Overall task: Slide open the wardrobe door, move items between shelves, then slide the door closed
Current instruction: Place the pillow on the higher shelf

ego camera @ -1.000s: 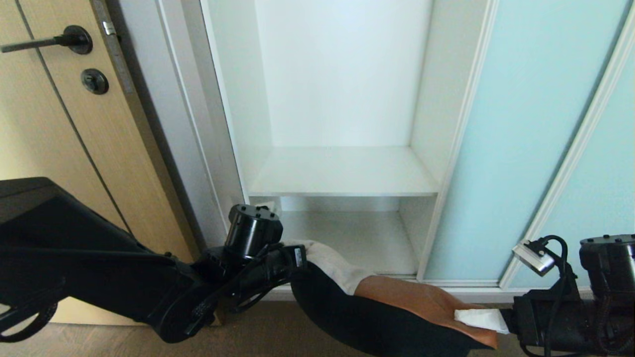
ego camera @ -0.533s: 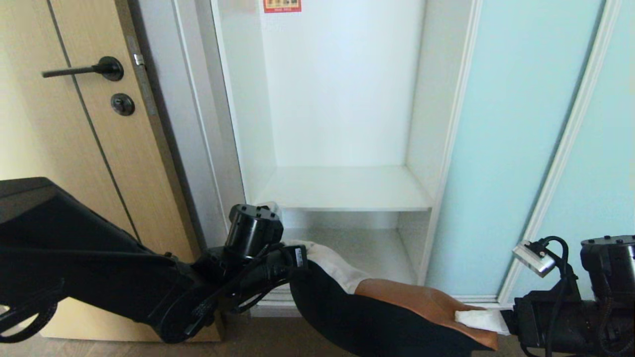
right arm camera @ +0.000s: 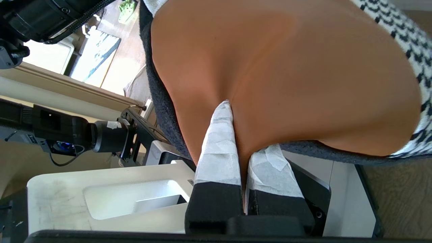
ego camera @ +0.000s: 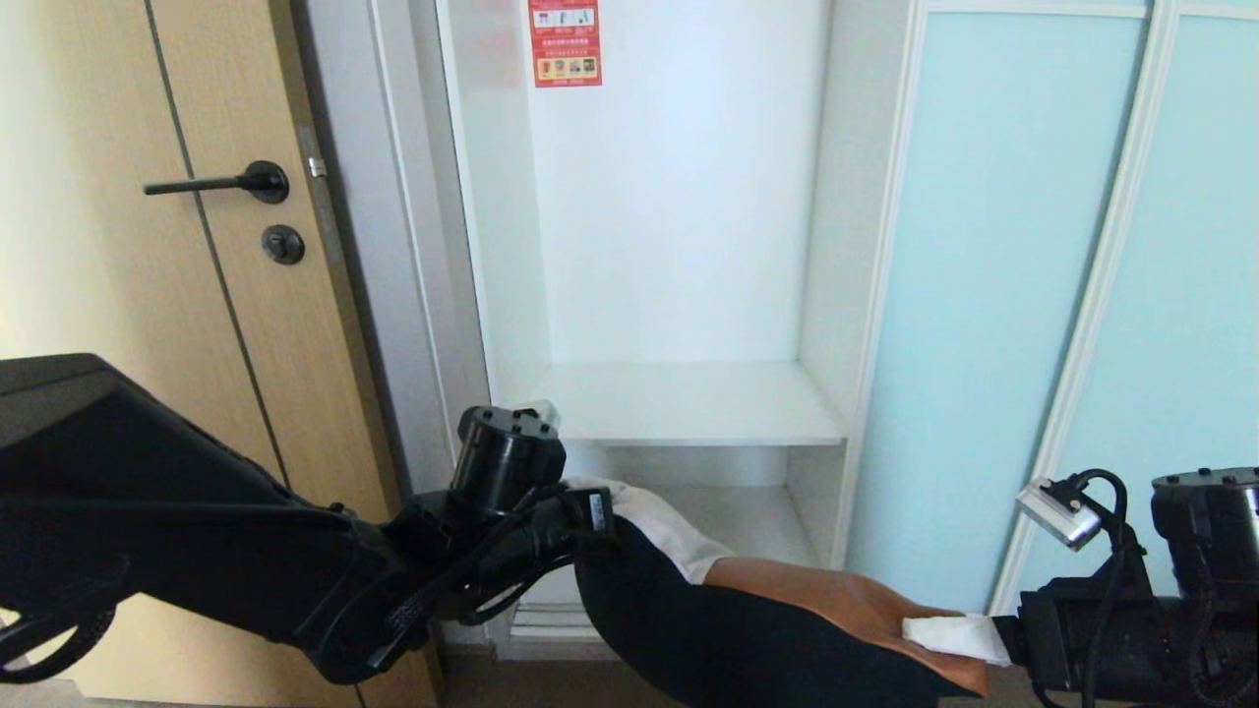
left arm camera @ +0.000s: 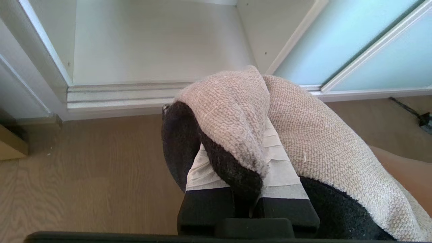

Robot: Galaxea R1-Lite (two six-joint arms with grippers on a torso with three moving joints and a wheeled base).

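Observation:
The items hang as one soft bundle between my two arms, low in front of the open wardrobe: a black knit piece (ego camera: 708, 629), a tan-brown piece (ego camera: 836, 600) and a white cloth (ego camera: 659, 521). My left gripper (left arm camera: 236, 158) is shut on the bundle's black and pale knit end. My right gripper (right arm camera: 241, 135) is shut on a fold of the tan-brown piece (right arm camera: 287, 67). The sliding wardrobe door (ego camera: 974, 295) stands slid to the right, leaving the compartment open. Both shelves are bare: the upper shelf (ego camera: 689, 403) and the bottom board (ego camera: 738, 521).
A light wooden door with a black lever handle (ego camera: 216, 183) stands left of the wardrobe. A red sticker (ego camera: 564, 29) is on the wardrobe's back wall. Another aqua panel (ego camera: 1200, 295) lies at the far right. The door track (left arm camera: 118, 92) borders the wooden floor (left arm camera: 84, 168).
The whole head view has shifted: the wardrobe and the wooden door sit lower in the picture and the red sticker has come into view. Both arms and the bundle keep their places.

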